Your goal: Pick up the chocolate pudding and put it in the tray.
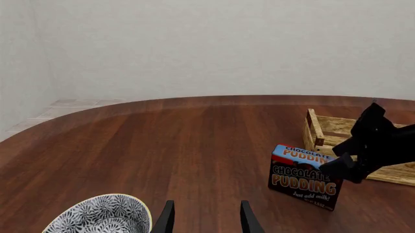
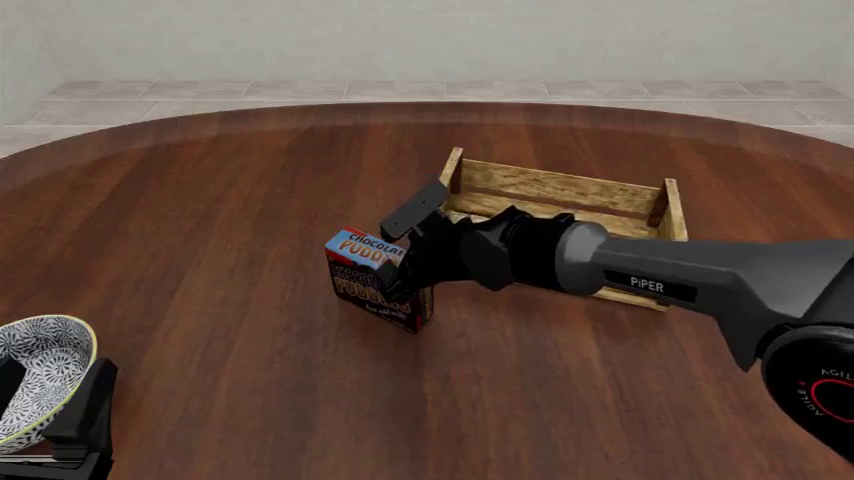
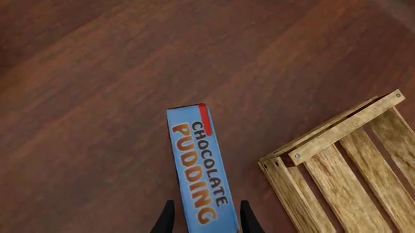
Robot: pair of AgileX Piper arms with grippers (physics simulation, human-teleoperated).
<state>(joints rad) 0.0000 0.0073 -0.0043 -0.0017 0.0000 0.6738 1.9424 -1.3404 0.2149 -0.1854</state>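
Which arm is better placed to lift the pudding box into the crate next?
The right. The right gripper already straddles the chocolate pudding, a finger on each side of its blue top, and the tray stands just beyond. The left gripper hangs open near the patterned bowl, well away from the box.

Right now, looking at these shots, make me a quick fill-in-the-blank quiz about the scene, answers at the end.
1. The right tool has its fingers on either side of the chocolate ____.
2. The chocolate pudding stands on the table, not yet inside the ____.
3. The tray is made of light ____.
4. Near the left tool sits a patterned ____.

Answers: pudding; tray; wood; bowl
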